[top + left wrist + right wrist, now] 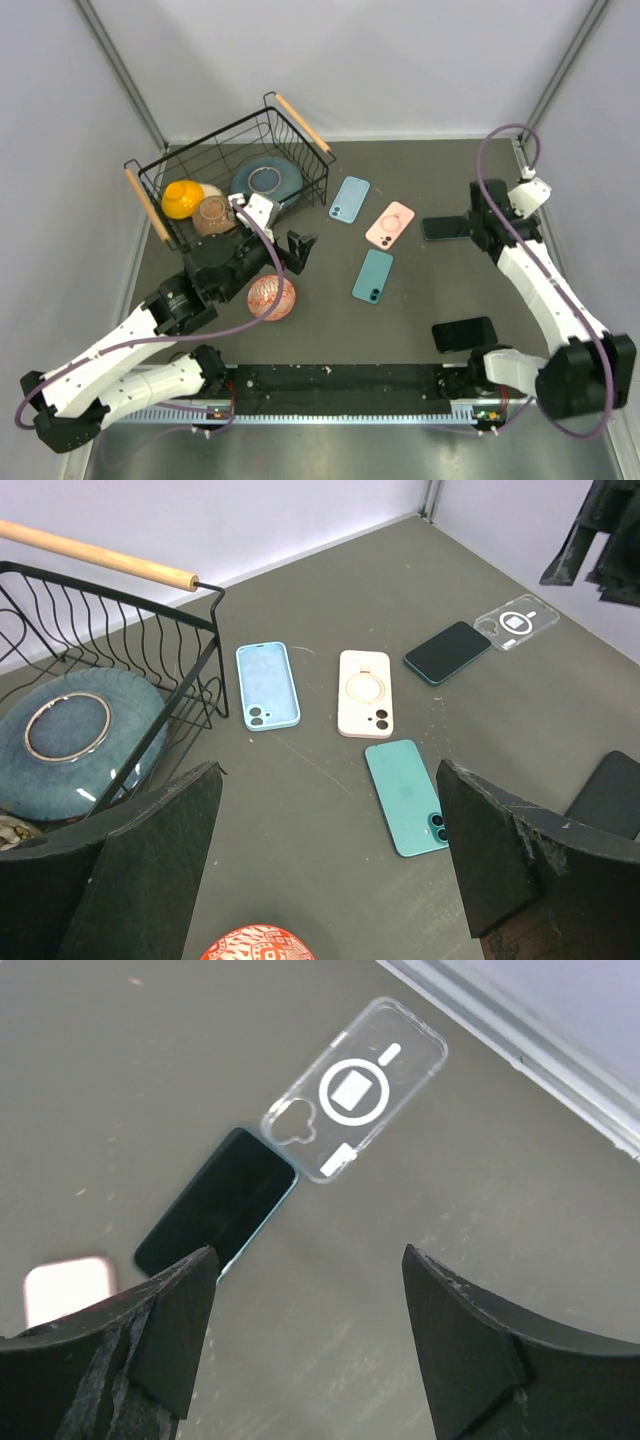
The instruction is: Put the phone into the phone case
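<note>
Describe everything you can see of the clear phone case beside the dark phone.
The clear phone case looks like transparent plastic, with a white ring, a white rectangle inside it and small white bars. Its camera cutout sits at one corner. It lies flat and empty on the grey table, that corner meeting the dark phone.

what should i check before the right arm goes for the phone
1. Phone lying flat, nothing gripping it: ok.
2. Clear case free, just past the phone's end: ok.
3. Case's open side facing up: cannot tell, since it is transparent.
4. Right gripper open and empty: ok.
5. Right gripper centred over the phone: not ok. In the wrist view the phone sits off toward one finger.
6. Left gripper open, empty, off by the basket: ok.
</note>
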Robot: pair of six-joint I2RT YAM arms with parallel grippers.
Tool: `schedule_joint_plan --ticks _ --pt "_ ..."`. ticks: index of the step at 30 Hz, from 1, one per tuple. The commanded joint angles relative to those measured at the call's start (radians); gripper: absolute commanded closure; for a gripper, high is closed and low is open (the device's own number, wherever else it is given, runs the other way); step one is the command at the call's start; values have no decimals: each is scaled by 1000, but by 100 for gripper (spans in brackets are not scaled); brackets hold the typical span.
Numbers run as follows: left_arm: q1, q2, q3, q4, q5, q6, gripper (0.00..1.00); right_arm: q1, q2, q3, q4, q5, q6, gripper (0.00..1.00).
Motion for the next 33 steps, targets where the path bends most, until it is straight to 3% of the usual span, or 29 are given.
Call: schedule_joint_plan --ticks 1,5,7,9,14,19,22,25,30,33 --pt "-3 -37 34 27 -25 13 7 -193 150 50 86 -199 8 28" --pt "-3 -31 37 24 -22 14 7 -340 306 123 91 -343 83 55" --pt "-3 -32 37 24 -22 14 7 -386 392 155 95 -370 79 59" --pt "-3 -32 35 26 -24 16 7 -391 454 235 137 -390 -106 52" --pt "-3 -29 38 24 -7 11 7 -394 601 410 128 -362 -333 53" --pt "-3 -36 37 24 -13 14 7 -394 722 545 80 -534 -594 48" --pt "-3 -34 37 24 -8 14 7 -394 752 536 66 -551 -808 45" --pt "-3 -28 38 24 9 10 7 -394 761 539 51 -500 -858 44" --pt "-3 -16 40 22 21 5 7 -394 761 493 42 -656 -1028 42" --pt "-3 -20 41 21 18 5 7 -394 762 473 39 -647 -1055 46"
